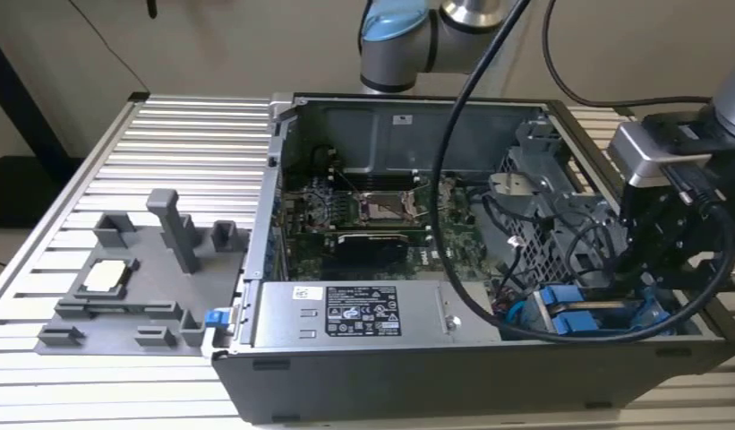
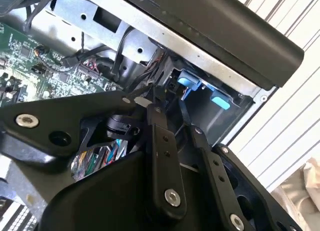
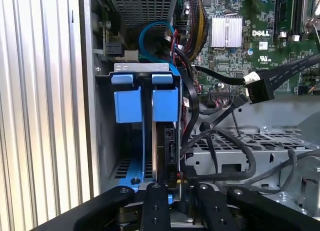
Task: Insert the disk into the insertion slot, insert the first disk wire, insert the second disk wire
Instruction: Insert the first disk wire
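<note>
Arm (image 1: 702, 116) reaches in from the exterior view's right, wrist turned down. My gripper (image 2: 167, 101) dips into the near corner of the open computer case (image 1: 343, 381), on the exterior view's right. My fingers (image 3: 155, 206) are slightly apart; the tips sit low among black cables.

The disk (image 3: 165, 141) stands on edge inside the insertion slot (image 3: 104, 136), its blue end tabs (image 3: 165, 103) at the far end from my wrist. My gripper sits right at the disk's near end.

A black wire connector (image 3: 259, 93) lies loose beside the green motherboard (image 3: 280, 11), apart from the disk.

Case rests on the slatted bench (image 1: 164, 134), beside a grey fixture tray (image 1: 116, 309).
</note>
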{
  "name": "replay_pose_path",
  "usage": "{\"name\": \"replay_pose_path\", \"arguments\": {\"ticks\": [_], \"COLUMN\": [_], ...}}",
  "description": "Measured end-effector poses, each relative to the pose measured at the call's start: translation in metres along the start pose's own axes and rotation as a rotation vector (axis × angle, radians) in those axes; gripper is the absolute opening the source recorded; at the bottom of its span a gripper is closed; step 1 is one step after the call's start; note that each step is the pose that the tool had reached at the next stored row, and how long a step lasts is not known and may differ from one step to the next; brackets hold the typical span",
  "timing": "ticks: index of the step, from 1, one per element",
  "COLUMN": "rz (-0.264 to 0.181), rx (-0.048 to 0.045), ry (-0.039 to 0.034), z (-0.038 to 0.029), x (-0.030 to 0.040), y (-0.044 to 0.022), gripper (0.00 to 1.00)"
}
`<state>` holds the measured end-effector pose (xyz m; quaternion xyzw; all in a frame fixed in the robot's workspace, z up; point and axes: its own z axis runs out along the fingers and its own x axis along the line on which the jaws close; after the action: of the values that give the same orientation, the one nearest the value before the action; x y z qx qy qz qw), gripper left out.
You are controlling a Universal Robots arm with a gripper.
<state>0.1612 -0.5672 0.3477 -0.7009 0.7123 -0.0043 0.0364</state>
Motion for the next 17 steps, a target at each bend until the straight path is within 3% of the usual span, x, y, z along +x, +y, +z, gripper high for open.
{"name": "replay_pose_path", "arguments": {"ticks": [14,17], "rz": [0.000,0.000], "rx": [0.0000,0.0001], "ry": [0.0003,0.0003], "z": [-0.0510,-0.0569], "x": [-0.0025,-0.0027], "y": [-0.0025,-0.0027], "gripper": [0.27,0.27]}}
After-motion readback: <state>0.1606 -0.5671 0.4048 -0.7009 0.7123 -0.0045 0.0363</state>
